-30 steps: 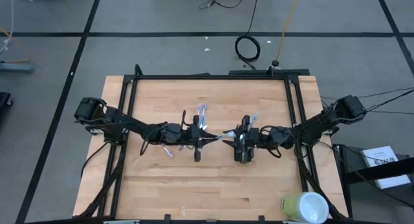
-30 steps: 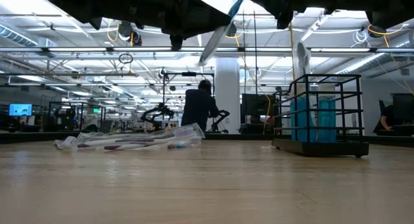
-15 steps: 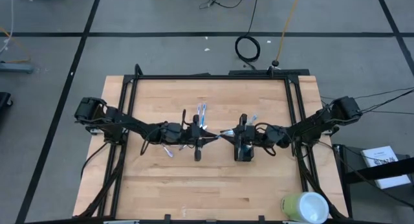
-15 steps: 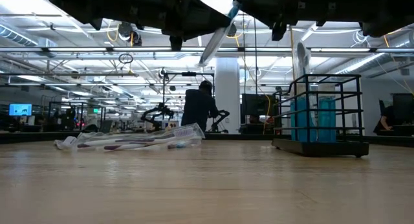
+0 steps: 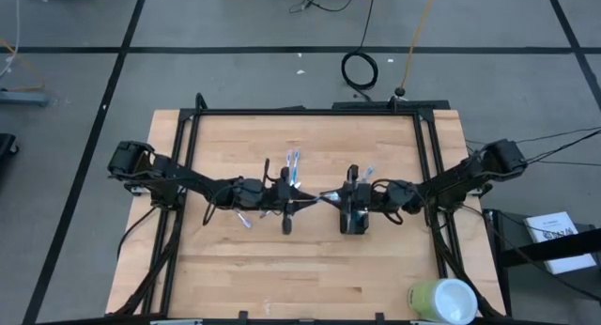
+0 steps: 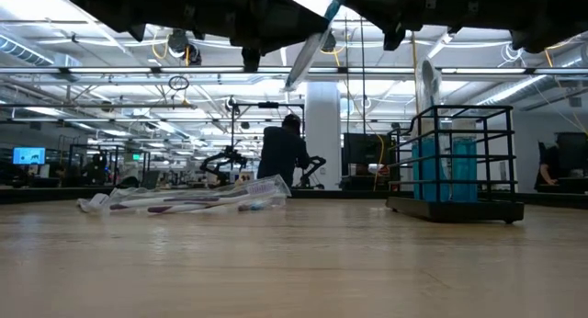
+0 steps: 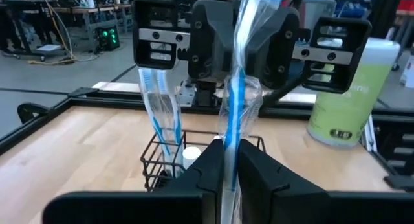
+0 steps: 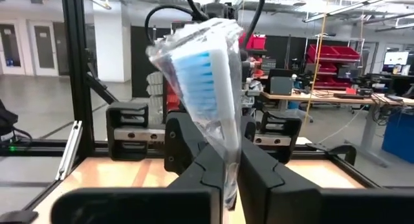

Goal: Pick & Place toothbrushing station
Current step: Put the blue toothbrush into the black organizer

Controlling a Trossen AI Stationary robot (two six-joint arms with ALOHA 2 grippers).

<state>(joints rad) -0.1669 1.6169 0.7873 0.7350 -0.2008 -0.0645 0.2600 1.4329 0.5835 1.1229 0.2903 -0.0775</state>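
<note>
A slim blue-and-white toothbrush in a clear plastic sleeve [image 5: 328, 193] sits near the centre of the high view, lifted off the wood, one end pinched by each arm; in the low view [image 6: 310, 44] it slants at the top centre of the frame. Just right of it stands a small black rectangular wire-mesh holder with compartments [image 5: 354, 195]; in the low view [image 6: 457, 162] it stands upright at the right, with teal-blue items inside. More wrapped blue-and-white toothbrushes [image 5: 293, 165] lie flat on the table, above and left of the centre; in the low view [image 6: 188, 198] they lie at the left.
</note>
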